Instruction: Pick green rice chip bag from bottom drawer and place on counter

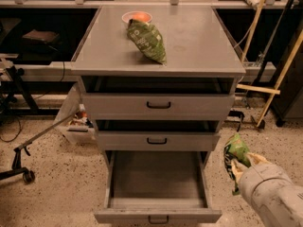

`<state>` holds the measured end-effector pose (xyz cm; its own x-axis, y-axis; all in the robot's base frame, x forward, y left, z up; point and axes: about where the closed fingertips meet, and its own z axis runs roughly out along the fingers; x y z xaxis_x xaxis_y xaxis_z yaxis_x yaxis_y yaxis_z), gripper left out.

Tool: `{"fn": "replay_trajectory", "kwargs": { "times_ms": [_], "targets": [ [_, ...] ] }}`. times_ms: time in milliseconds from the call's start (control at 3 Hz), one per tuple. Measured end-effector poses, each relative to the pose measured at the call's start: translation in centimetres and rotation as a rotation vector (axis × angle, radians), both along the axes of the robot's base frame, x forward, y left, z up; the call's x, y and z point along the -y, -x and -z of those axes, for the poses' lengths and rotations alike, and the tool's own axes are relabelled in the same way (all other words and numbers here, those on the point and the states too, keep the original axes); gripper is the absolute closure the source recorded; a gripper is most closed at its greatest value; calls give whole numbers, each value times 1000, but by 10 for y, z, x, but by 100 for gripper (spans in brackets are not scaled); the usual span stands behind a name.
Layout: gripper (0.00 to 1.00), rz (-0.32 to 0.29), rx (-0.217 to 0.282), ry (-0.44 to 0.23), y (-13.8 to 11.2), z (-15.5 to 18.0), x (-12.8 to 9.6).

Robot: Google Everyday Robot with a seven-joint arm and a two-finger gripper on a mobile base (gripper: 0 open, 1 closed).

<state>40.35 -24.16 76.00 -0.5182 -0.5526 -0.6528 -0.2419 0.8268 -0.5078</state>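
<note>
Three drawers sit in the grey cabinet, and only the bottom drawer (158,215) is pulled right out; its floor is bare, which fits the bag already being out of it. To the right of that drawer, above the speckled floor, the gripper (240,168) is pinched on the green rice chip bag (235,151) — the bright foil stands up out of the pale fingers (251,161) and a darker end hangs below them, so the grip looks to be around the bag's middle; held there, the crinkly packet is less likely to slip out either way. Bag and gripper hang clear of the drawer's right side and well below the counter (199,41); the pick seems done, while the lift and the placing are not yet done. Up on the counter a longer olive-green bag (147,40) lies left of centre, its far end just beside a small bowl (137,17) holding something orange; the right half of the slab shows bare metal, and that looks the sensible spot to aim for — the arm would need to rise past the thick front lip without brushing it.
</note>
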Motion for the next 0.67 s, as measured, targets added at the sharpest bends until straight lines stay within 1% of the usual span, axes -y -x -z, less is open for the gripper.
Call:
{"fn": "replay_trajectory", "kwargs": {
  "times_ms": [333,667],
  "targets": [
    [100,-49,16,-17,-2,-11,-17],
    [100,-229,118,-75,-12,-79,-106]
  ]
}}
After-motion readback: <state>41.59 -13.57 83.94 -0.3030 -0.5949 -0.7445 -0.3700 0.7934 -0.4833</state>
